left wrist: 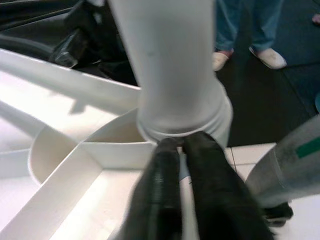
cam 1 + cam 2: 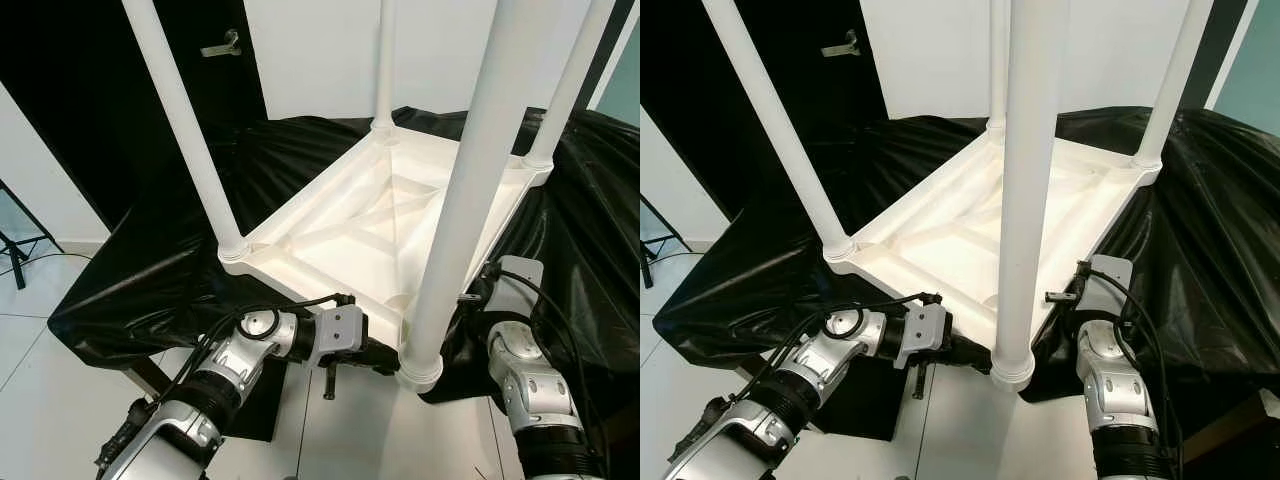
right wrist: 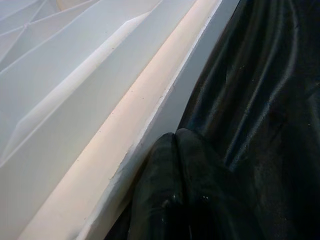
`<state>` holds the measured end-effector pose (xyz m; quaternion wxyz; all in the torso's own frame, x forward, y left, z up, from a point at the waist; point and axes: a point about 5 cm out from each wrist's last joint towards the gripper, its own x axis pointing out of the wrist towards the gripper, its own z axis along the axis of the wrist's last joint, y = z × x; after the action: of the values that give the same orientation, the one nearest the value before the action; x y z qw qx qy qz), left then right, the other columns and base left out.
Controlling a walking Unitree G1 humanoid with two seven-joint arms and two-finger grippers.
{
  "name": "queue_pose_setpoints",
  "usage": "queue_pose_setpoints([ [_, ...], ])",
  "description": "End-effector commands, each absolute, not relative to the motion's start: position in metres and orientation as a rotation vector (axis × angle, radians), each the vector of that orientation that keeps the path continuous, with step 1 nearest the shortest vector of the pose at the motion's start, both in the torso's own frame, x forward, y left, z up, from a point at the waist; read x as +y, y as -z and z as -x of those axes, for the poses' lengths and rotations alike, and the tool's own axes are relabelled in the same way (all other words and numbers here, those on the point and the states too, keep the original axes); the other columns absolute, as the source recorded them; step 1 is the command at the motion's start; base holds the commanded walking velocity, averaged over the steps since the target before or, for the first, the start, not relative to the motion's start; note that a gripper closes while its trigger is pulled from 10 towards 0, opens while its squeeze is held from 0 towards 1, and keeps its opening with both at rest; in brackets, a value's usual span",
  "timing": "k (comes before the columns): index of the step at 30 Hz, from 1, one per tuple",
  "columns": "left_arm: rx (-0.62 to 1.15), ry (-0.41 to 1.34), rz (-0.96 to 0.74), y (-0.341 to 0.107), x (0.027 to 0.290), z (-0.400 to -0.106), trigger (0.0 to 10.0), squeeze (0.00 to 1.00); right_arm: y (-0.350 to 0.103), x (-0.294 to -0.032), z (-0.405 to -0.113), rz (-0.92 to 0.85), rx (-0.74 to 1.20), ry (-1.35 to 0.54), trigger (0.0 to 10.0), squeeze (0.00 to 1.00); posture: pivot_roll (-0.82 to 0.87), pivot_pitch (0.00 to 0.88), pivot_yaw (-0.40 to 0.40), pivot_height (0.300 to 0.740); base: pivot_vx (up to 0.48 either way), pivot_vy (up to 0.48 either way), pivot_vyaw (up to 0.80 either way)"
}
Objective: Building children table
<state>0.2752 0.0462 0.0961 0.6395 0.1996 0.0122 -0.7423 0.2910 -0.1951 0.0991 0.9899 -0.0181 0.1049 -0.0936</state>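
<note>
A white children's table [image 2: 370, 235] lies upside down on a black-draped surface, with its legs pointing up. The nearest leg [image 2: 470, 190] stands in its corner socket at the front edge. My left gripper [image 1: 181, 145] is shut, its black tips pressed against the collar at this leg's base; from the head it sits just left of that corner [image 2: 385, 358]. My right gripper [image 3: 175, 135] is shut too, lying between the table's side rim [image 3: 125, 125] and the black cloth. Three more legs [image 2: 185, 130] [image 2: 384, 65] [image 2: 570, 85] stand at the other corners.
Black cloth [image 2: 150, 280] hangs over the support's edges down to a pale tiled floor [image 2: 60, 400]. A dark door with a handle [image 2: 222, 46] is behind at the left. A person's feet [image 1: 270, 57] stand beyond the table in the left wrist view.
</note>
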Motion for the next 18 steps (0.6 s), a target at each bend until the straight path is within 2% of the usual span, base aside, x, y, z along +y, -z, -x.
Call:
queue_pose_setpoints([
  [1, 0.108, 1.439, -0.427, -0.077, 0.053, -0.283, 10.0, 1.0, -0.098, -0.187, -0.29, 0.028, 0.217, 0.158, 10.0, 0.0, -0.08, 0.0, 0.09, 0.74, 0.0, 0.0, 0.0],
  [7, -0.031, 1.404, -0.261, -0.096, 0.063, -0.284, 10.0, 1.0, -0.098, -0.183, -0.285, 0.038, 0.212, 0.172, 10.0, 0.0, -0.08, 0.0, 0.086, 0.74, 0.0, 0.0, 0.0],
  [8, -0.053, 1.407, -0.23, -0.098, 0.066, -0.283, 10.0, 0.95, -0.097, -0.183, -0.284, 0.039, 0.213, 0.181, 10.0, 0.0, -0.07, 0.0, 0.085, 0.74, 0.0, 0.0, 0.0],
  [9, -0.068, 1.409, -0.196, -0.1, 0.069, -0.281, 10.0, 0.0, -0.096, -0.183, -0.283, 0.038, 0.216, 0.19, 10.0, 0.0, -0.07, 0.0, 0.083, 0.74, 0.0, 0.0, 0.0],
  [18, -0.103, 1.416, -0.084, -0.106, 0.084, -0.275, 10.0, 0.0, -0.095, -0.188, -0.279, 0.067, 0.222, 0.242, 10.0, 0.0, -0.07, 0.0, 0.074, 0.74, 0.0, 0.0, 0.0],
])
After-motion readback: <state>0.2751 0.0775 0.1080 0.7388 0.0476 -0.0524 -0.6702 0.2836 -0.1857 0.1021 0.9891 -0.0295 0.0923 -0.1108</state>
